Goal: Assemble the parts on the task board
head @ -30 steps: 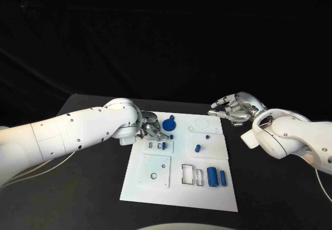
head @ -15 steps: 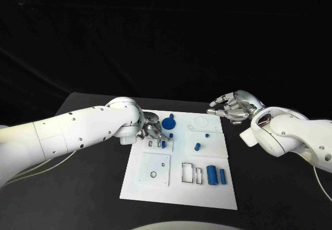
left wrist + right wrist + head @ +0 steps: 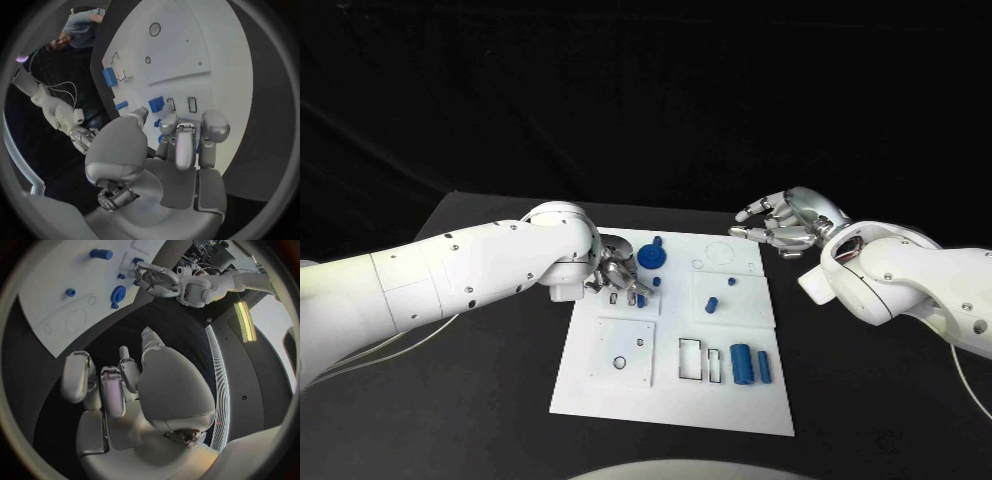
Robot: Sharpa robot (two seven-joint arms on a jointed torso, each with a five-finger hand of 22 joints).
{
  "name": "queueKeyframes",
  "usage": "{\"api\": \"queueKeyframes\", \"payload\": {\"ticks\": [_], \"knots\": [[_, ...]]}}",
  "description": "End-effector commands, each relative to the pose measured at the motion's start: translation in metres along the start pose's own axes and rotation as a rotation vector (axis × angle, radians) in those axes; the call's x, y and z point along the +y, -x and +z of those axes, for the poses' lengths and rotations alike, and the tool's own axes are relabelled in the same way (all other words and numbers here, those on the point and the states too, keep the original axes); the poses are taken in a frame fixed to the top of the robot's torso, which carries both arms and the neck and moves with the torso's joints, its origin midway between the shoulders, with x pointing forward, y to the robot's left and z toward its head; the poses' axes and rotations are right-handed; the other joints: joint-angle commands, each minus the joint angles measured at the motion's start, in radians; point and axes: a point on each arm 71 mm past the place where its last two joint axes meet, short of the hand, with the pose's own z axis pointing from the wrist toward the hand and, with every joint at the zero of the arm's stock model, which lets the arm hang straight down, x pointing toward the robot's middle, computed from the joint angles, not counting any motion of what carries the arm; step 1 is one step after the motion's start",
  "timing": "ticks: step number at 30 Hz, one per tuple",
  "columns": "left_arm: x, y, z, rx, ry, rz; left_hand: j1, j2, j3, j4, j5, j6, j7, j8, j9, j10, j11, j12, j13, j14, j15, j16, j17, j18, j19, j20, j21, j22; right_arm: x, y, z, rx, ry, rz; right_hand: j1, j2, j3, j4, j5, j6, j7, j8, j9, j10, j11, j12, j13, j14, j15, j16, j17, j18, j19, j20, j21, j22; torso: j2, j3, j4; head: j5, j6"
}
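A black, matte-topped table (image 3: 473, 380) carries a flat white rectangular task board (image 3: 668, 405) lying at its middle, the long side of the plate running away from the robot.

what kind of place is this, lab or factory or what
Most likely a robotics lab or test cell. A white task board with small blue parts lies on a black table against a dark backdrop, and the left hand and right hand are many-fingered robot hands working over it.

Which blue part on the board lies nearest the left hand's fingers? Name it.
The small blue block right at the left hand, at the board's far-left slots. The round gear-like part sits just beyond; the cylinders lie far nearer you.
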Motion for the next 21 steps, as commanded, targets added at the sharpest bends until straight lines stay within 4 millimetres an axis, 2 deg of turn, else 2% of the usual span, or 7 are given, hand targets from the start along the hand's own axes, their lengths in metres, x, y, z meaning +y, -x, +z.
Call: {"api": "queueKeyframes", "payload": {"ticks": [1, 10, 15, 17, 19, 20, 21], "knots": [[-0.0021, -0.0018, 0.0, 0.022, -0.003, 0.017, 0.02, 0.001, 0.01, 0.0, 0.006, -0.008, -0.001, 0.001, 0.002, -0.007, 0.0, -0.004, -0.001, 0.05, 0.007, -0.006, 0.114, 0.003, -0.009, 0.0, -0.006, -0.001, 0.0005, -0.002, 0.0004, 0.018, 0.007, -0.02, 0.001, 0.008, -0.006, 0.0, 0.006, -0.007, 0.0, 0.006, -0.001, -0.008, -0.002, -0.006, -0.001, 0.075, 0.006, -0.006, 0.142, 0.008, -0.005, 0.002, -0.004, 0.002, 0.001, 0.0003, 0.0003, -0.001, -0.001], [-0.0033, -0.0028, -0.0001, 0.027, -0.01, 0.006, 0.108, 0.023, 0.084, -0.003, 0.01, -0.014, -0.003, -0.008, 0.009, -0.014, -0.002, -0.005, -0.005, 0.048, 0.006, -0.008, 0.112, 0.004, -0.014, 0.001, -0.004, 0.001, 0.0006, -0.0033, 0.0011, 0.023, 0.007, -0.026, 0.0, 0.008, -0.006, -0.001, 0.008, -0.007, 0.0, 0.007, 0.0, -0.008, -0.002, -0.005, -0.001, 0.075, 0.006, -0.007, 0.141, 0.009, -0.006, 0.002, -0.006, 0.001, 0.001, 0.0009, -0.0006, 0.001, -0.003], [-0.0046, -0.0036, -0.0003, 0.034, -0.02, -0.009, 0.151, 0.01, 0.18, -0.004, 0.011, -0.016, -0.004, -0.013, 0.015, -0.018, -0.003, -0.006, -0.007, 0.048, 0.005, -0.009, 0.111, 0.004, -0.016, 0.001, -0.003, 0.003, 0.0003, -0.0037, 0.0013, 0.025, 0.007, -0.029, 0.0, 0.008, -0.006, -0.001, 0.008, -0.007, 0.0, 0.007, 0.0, -0.008, -0.002, -0.005, -0.001, 0.075, 0.006, -0.007, 0.141, 0.009, -0.006, 0.002, -0.006, 0.001, 0.001, 0.0011, -0.0003, 0.001, -0.004], [-0.005, -0.004, -0.0004, 0.038, -0.023, -0.014, 0.161, -0.001, 0.222, -0.003, 0.011, -0.017, -0.003, -0.014, 0.019, -0.02, -0.003, -0.007, -0.009, 0.047, 0.005, -0.009, 0.111, 0.004, -0.017, 0.001, -0.002, 0.004, 0.0002, -0.0037, 0.0014, 0.025, 0.007, -0.031, 0.0, 0.008, -0.006, -0.001, 0.008, -0.007, 0.0, 0.007, 0.0, -0.008, -0.002, -0.005, -0.001, 0.075, 0.006, -0.007, 0.141, 0.009, -0.006, 0.002, -0.006, 0.001, 0.001, 0.0012, -0.0001, 0.001, -0.004], [-0.0054, -0.0045, -0.0006, 0.043, -0.027, -0.023, 0.193, -0.018, 0.316, -0.018, 0.012, -0.024, -0.004, -0.015, 0.025, -0.025, -0.005, -0.011, -0.012, 0.047, 0.001, -0.01, 0.11, 0.005, -0.019, -0.001, -0.002, 0.004, 0.0001, -0.0037, 0.0015, 0.026, 0.006, -0.034, 0.0, 0.008, -0.006, -0.001, 0.008, -0.007, 0.0, 0.007, 0.0, -0.008, -0.002, -0.005, -0.001, 0.075, 0.006, -0.007, 0.141, 0.009, -0.006, 0.002, -0.006, 0.001, 0.0, 0.0013, -0.0002, 0.001, -0.004], [-0.0055, -0.0047, -0.0007, 0.045, -0.03, -0.029, 0.172, -0.065, 0.458, -0.022, 0.008, -0.024, 0.001, -0.003, 0.04, -0.022, -0.001, -0.011, -0.015, 0.046, 0.004, -0.01, 0.11, 0.004, -0.018, -0.002, 0.001, 0.009, 0.0, -0.0038, 0.0016, 0.026, 0.006, -0.035, 0.0, 0.008, -0.006, -0.001, 0.008, -0.007, 0.0, 0.007, 0.0, -0.008, -0.002, -0.005, -0.001, 0.075, 0.006, -0.007, 0.141, 0.009, -0.006, 0.002, -0.006, 0.001, 0.0, 0.0012, -0.0003, 0.001, -0.005], [-0.0057, -0.005, -0.0009, 0.049, -0.033, -0.037, 0.16, -0.086, 0.512, -0.042, 0.009, -0.029, -0.001, 0.003, 0.05, -0.02, -0.004, -0.011, -0.015, 0.046, 0.005, -0.011, 0.11, 0.004, -0.018, -0.001, 0.002, 0.01, 0.0, -0.0038, 0.0016, 0.027, 0.006, -0.036, 0.0, 0.008, -0.006, -0.001, 0.008, -0.007, 0.0, 0.007, 0.0, -0.008, -0.002, -0.005, -0.001, 0.075, 0.006, -0.007, 0.141, 0.009, -0.006, 0.002, -0.006, 0.001, 0.0, 0.0011, -0.0001, 0.001, -0.005]]}}
